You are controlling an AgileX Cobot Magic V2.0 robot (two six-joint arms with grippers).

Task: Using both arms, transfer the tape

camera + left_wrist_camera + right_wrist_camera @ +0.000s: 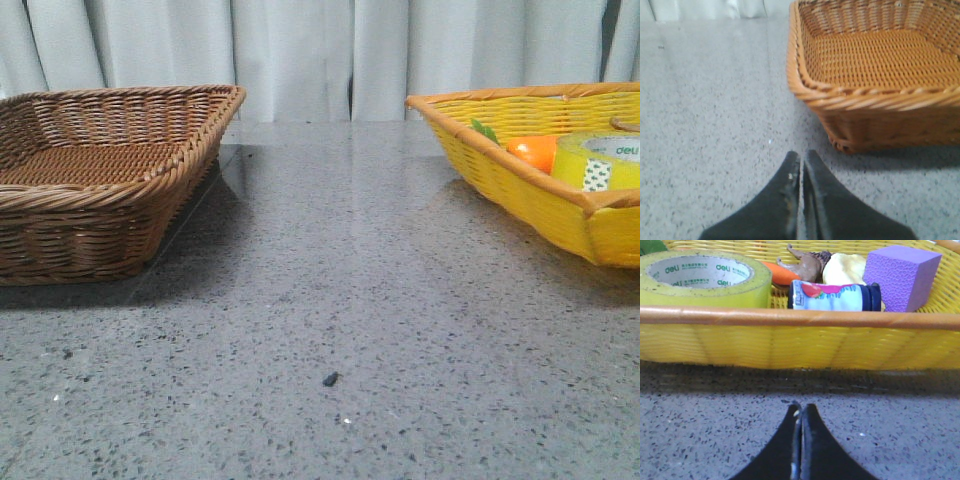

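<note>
A grey speckled stone table [330,300] carries a brown wicker basket [100,180] on my left and a yellow woven basket [540,170] on my right. The wide yellow packing tape roll [702,280] lies flat inside the yellow basket beside an orange carrot [782,274], a small bottle [835,296] and a purple foam cube [900,275]. My left gripper [801,165] and right gripper [799,415] both hang over bare table, fingers pressed together, holding nothing.

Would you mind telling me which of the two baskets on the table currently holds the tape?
The yellow basket on the right holds the tape, next to the carrot. The brown wicker basket on the left has nothing visible inside.
</note>
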